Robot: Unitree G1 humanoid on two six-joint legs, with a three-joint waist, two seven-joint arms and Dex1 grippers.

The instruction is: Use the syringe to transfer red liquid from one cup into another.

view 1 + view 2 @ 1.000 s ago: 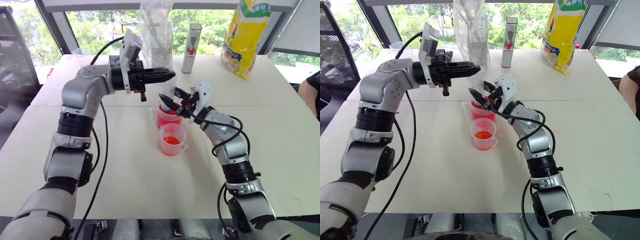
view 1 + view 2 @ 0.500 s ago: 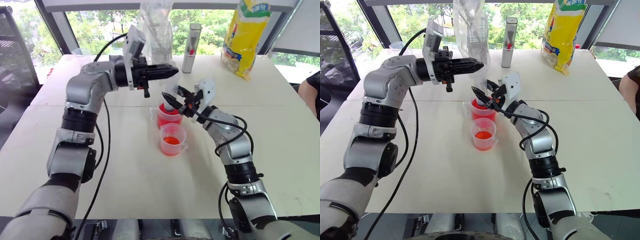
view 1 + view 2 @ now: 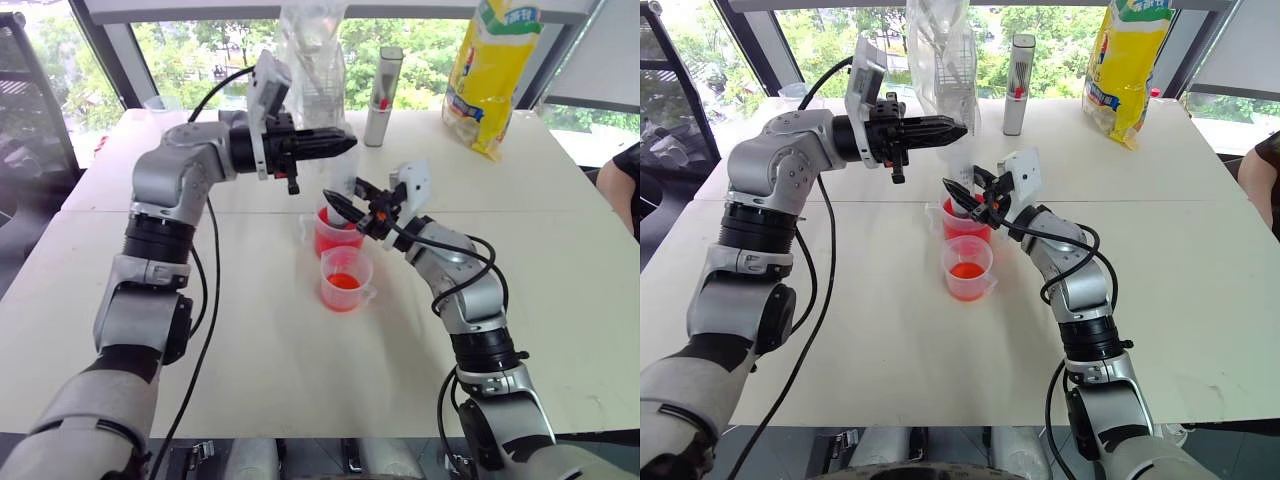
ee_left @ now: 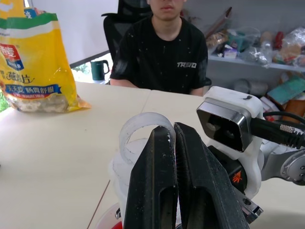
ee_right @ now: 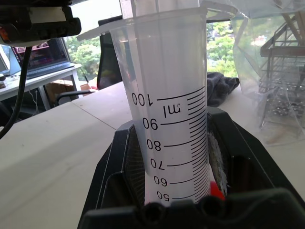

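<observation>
Left gripper lifted slightly, jaws shut on plunger top; right gripper clamped on the syringe over far cup

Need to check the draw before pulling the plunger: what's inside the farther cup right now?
Red liquid fills the lower part of the farther cup, and the syringe stands in it. The syringe's tip is hidden below the right gripper.

Your left arm is raised, elbow bent, its pincer level, pointing right, fingers pressed together. Your right arm reaches forward and left, its pincer just below the left one, clamped tight.
</observation>
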